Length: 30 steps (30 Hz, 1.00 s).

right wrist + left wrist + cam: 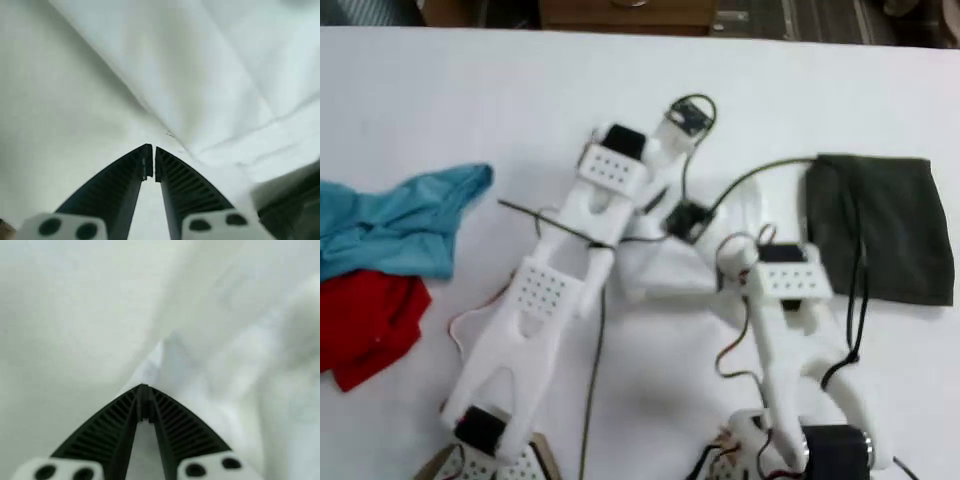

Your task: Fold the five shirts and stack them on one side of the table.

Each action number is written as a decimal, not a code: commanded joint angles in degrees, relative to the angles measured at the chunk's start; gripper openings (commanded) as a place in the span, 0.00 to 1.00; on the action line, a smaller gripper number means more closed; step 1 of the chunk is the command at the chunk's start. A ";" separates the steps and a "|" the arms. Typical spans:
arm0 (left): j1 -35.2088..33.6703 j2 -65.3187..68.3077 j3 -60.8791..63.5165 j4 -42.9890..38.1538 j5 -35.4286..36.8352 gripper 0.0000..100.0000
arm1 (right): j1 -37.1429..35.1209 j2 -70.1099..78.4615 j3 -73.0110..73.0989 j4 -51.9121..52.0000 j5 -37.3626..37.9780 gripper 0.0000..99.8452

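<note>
Four shirts lie on the white counter [470, 90]. A crumpled light-blue cloth shirt [400, 215] sits at the edge on the left arm's side, overlapping a crumpled red cloth shirt [365, 320] that lies nearer the arm bases. A dark green cloth shirt [880, 230], folded into a flat rectangle, lies on the right arm's side. A white cloth shirt [660, 270] lies rumpled in the middle between the two arms, hard to tell from the counter beneath it. The left pincer [143, 390] has its dark ribbed jaws pressed together at the tips, pinching a raised ridge of the white cloth shirt [225, 355]. The right pincer [151, 152] has its jaws drawn nearly together, with a thin slit between the tips. They sit right at a folded edge of the white cloth shirt [210, 75]; whether any cloth is caught there I cannot tell. A thin black cable [861, 270] runs across the dark green cloth shirt.
</note>
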 commanded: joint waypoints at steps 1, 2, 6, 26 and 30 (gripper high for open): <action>-2.46 -4.84 -0.31 -0.79 0.53 0.02 | 1.98 -2.42 2.73 -3.56 1.76 0.02; -3.08 -4.84 -0.40 -0.79 0.53 0.02 | 3.38 -2.42 3.08 -4.26 3.52 0.02; -5.01 -4.75 -0.13 -0.53 0.53 0.02 | 10.51 -2.42 2.99 -7.69 10.46 0.02; -4.31 -4.75 -0.13 -0.26 0.88 0.02 | -1.27 15.87 -21.01 -1.63 -26.02 0.02; -4.40 -4.84 -0.31 -0.26 0.88 0.02 | -1.10 22.02 -23.56 -1.36 -25.58 0.02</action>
